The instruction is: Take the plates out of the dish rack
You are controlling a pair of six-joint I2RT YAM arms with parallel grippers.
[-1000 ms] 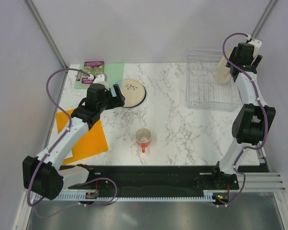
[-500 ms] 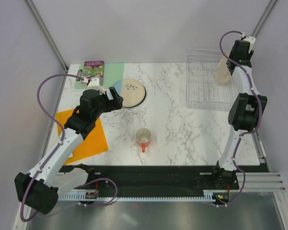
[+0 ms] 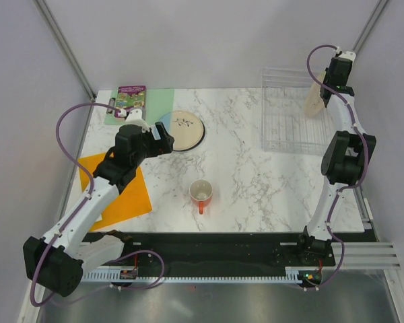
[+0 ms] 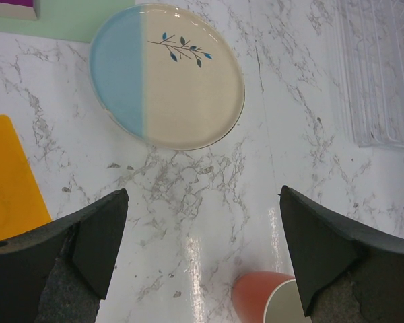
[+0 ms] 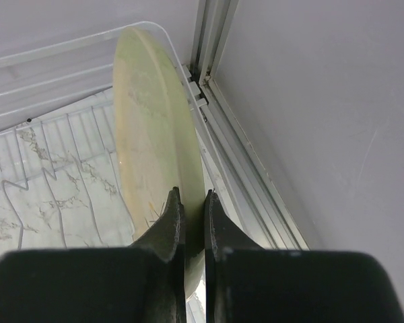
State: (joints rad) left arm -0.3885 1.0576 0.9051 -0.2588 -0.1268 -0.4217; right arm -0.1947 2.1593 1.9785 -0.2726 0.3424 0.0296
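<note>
Pale plate point(image 5: 151, 128) upright at rack point(image 5: 54, 67), rim pinched betw R fingers point(image 5: 177, 225), L fingers point(image 3: 163, 136) wide, empty

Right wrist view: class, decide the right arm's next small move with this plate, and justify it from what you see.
Probably lift straight up. The right claw is shut on the rim of the pale plate, which stands on edge in the dish rack beside its side wall; rising first should clear the wires before any sideways swing.

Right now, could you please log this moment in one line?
right pincer: shut on pale plate, upright in dish rack | left pincer: open, above table near blue-and-cream plate
</note>
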